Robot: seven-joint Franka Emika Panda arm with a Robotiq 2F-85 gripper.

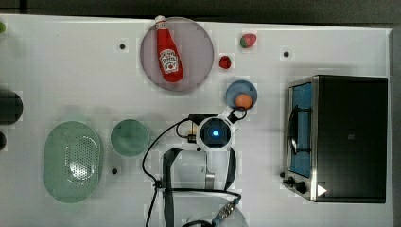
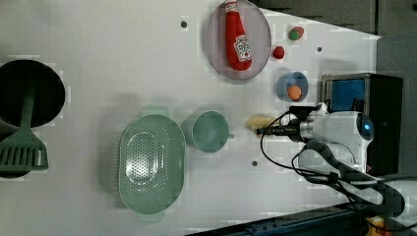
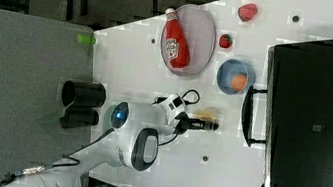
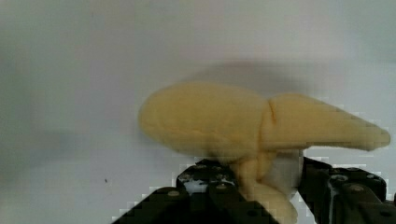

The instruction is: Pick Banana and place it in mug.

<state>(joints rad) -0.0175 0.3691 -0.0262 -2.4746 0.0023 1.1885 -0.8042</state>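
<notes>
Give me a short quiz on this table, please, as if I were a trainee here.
1. True or false: the ketchup bottle lies on the round plate.
2. What sits in the small blue dish? A) an egg B) an orange ball C) a lemon
3. In the left view, on which side of the mug does the banana lie?

Key: 1 true; 2 B; 3 on the left view's right.

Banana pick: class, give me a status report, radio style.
Hand down at banana, fingers either side of it. Banana on table, not lifted. Mug empty, upright; nothing between them.
</notes>
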